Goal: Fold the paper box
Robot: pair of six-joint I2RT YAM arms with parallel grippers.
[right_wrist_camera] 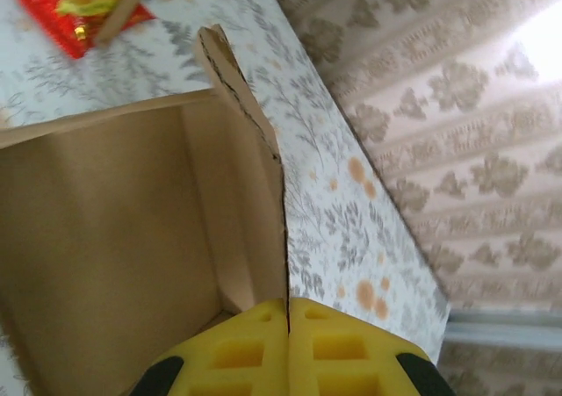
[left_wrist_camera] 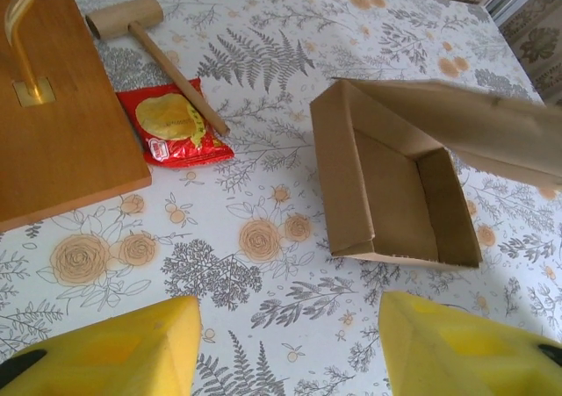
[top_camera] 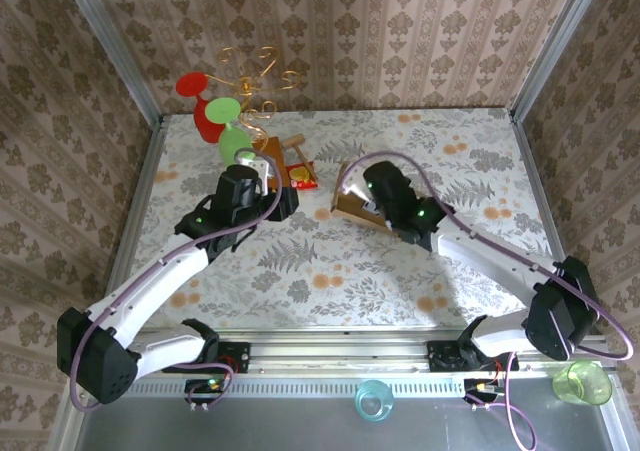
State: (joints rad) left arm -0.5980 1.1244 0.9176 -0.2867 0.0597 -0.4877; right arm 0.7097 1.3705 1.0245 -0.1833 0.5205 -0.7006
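The paper box [left_wrist_camera: 395,194] is brown corrugated cardboard, partly formed into a shallow tray with one large flap raised over it. It sits mid-table [top_camera: 350,204]. My right gripper [right_wrist_camera: 288,313] is shut on the thin top edge of one box wall [right_wrist_camera: 246,150], with the box's inside to its left. In the top view the right gripper [top_camera: 368,207] meets the box's right side. My left gripper [left_wrist_camera: 290,352] is open above bare tablecloth, its yellow fingers [left_wrist_camera: 114,352] wide apart, just left of the box and not touching it.
A wooden block with a gold wire stand [left_wrist_camera: 61,106] lies left of the box, next to a wooden mallet [left_wrist_camera: 149,36] and a red snack packet [left_wrist_camera: 176,124]. Red and green goblets [top_camera: 215,111] hang on the stand. Two cups [top_camera: 373,399] [top_camera: 583,381] sit by the arm bases.
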